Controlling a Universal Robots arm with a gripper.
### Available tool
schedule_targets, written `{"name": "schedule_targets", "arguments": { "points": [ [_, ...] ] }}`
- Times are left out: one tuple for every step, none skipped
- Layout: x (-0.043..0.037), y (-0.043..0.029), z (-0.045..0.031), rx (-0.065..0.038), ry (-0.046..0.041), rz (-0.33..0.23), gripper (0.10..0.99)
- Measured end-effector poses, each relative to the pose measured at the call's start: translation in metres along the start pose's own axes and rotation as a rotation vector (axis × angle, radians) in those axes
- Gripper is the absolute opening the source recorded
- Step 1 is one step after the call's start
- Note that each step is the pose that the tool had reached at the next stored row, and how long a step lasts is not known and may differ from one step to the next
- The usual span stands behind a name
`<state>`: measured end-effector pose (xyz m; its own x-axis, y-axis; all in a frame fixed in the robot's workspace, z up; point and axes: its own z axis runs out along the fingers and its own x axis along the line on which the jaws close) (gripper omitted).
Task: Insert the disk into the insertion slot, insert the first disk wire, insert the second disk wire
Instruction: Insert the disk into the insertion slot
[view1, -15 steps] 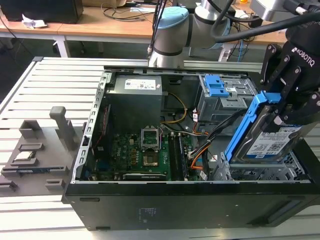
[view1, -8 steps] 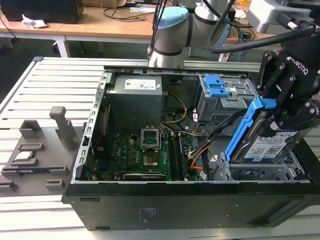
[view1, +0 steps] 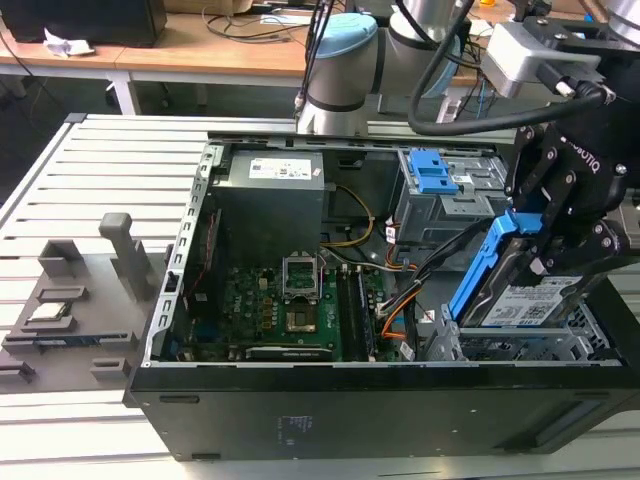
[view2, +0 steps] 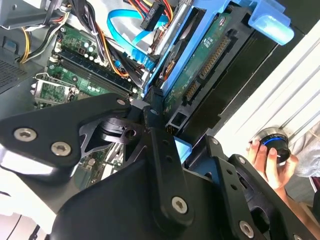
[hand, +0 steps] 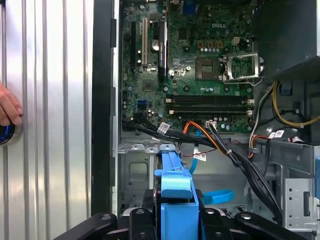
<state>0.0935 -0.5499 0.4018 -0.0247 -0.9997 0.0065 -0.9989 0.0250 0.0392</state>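
The jaws are clenched on the disk; it hangs tilted over the insertion slot

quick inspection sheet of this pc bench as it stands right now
surface: slotted metal table, open computer case on it
job's things: disk tilted over the insertion slot, not seated
clutter: grey fixture blocks beside the case
grippers: gripper shut on the disk's blue carrier
cables: first disk wire and second disk wire loose in the case, not plugged into the disk
surroundings: a person's hand on a round knob
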Motion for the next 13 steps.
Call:
{"name": "schedule_targets", "arguments": {
  "points": [
    [0.0000, -0.0001, 0.0018, 0.000, 0.0000, 0.000, 0.365],
    [0.0000, -0.0002, 0.0045, 0.000, 0.0000, 0.000, 0.365],
    [-0.0001, -0.0003, 0.0063, 0.000, 0.0000, 0.000, 0.365],
    [-0.0001, -0.0003, 0.0090, 0.000, 0.0001, 0.000, 0.365],
    [-0.0001, -0.0004, 0.0112, 0.000, 0.0000, 0.000, 0.365],
    [-0.0001, -0.0006, 0.0139, 0.000, 0.0001, 0.000, 0.365],
    [-0.0001, -0.0006, 0.0153, 0.000, 0.0001, 0.000, 0.365],
    [-0.0002, -0.0007, 0.0175, 0.000, 0.0001, 0.000, 0.365],
    [-0.0002, -0.0007, 0.0176, 0.000, 0.0002, 0.000, 0.365],
    [-0.0001, -0.0007, 0.0177, 0.000, 0.0002, 0.000, 0.365],
    [-0.0001, -0.0007, 0.0177, 0.000, 0.0001, 0.000, 0.365],
    [-0.0001, -0.0007, 0.0177, 0.000, 0.0001, 0.000, 0.365],
    [-0.0001, -0.0007, 0.0177, 0.000, 0.0001, 0.000, 0.376]
  ]
}}
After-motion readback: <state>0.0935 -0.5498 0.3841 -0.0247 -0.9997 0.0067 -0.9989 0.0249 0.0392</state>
